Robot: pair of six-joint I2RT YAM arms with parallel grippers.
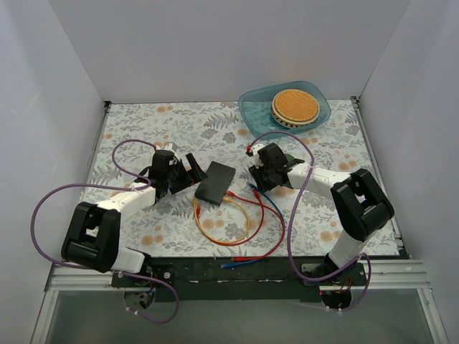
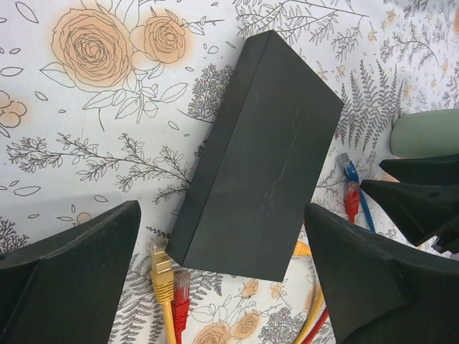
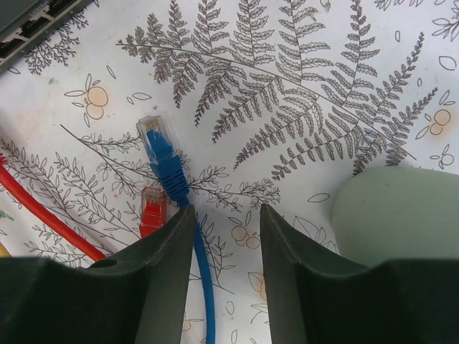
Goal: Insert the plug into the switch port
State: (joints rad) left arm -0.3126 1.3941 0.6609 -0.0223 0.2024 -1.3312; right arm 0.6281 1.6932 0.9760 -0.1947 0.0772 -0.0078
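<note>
Plug (image 3: 159, 147) lies loose on the bench (image 3: 323, 72); we find left end effector (image 2: 221, 211) and right end effector (image 3: 228, 215) apart, empty. Next we judge: grasp it, align with port (image 3: 36, 25).

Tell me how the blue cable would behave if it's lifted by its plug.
Probably floppy: the blue cable lies in a loose curve, so its length should sag and drag behind. The plug looks like small clear plastic, so it is likely light and rigid, though smooth enough that it might twist in a grip.

Lab test cell, white panels (image 1: 215, 43), floral tablecloth (image 1: 179, 129)
</note>
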